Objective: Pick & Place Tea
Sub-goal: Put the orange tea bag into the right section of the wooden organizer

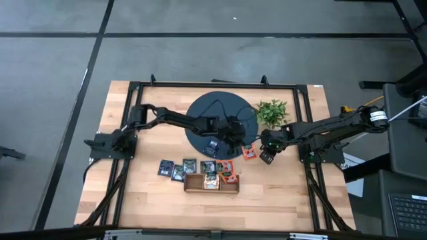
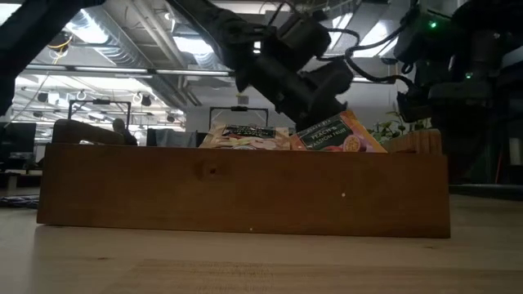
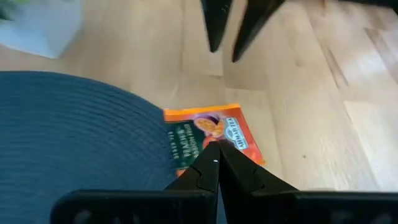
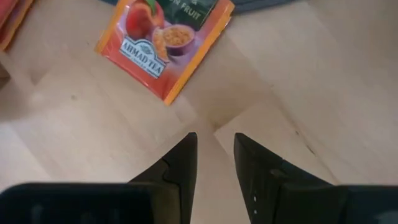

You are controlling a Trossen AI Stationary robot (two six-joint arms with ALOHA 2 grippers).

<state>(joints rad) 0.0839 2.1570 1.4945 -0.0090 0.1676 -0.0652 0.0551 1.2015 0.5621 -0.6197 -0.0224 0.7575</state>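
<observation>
Progress: partway, by my judgement. Some sachets sit in the tray [image 1: 193, 187]; others lie on the table [image 1: 280, 200] or the mat [image 1: 200, 110].
Right pincer [image 4: 215, 147]: mine, fingers parted with nothing between them, hanging over bare wood just beside the orange sachet [image 4: 163, 45], not touching it.
Left pincer [image 3: 217, 157]: fingers closed together, empty, tips over the same orange sachet's edge; whether they touch it I cannot tell.
Orange sachet: flat on the table at the mat's rim, between the two pincers, near the plant [image 1: 272, 112].
Done: two sachets in the tray, as far as the high view shows; two stick up above the tray wall in the low view.
Left: the orange sachet, one dark sachet [image 1: 213, 144] on the mat, and a row of about five beside and behind the tray.
Count: sachets about ten; tray one; mat one; plant one; arms two.
</observation>
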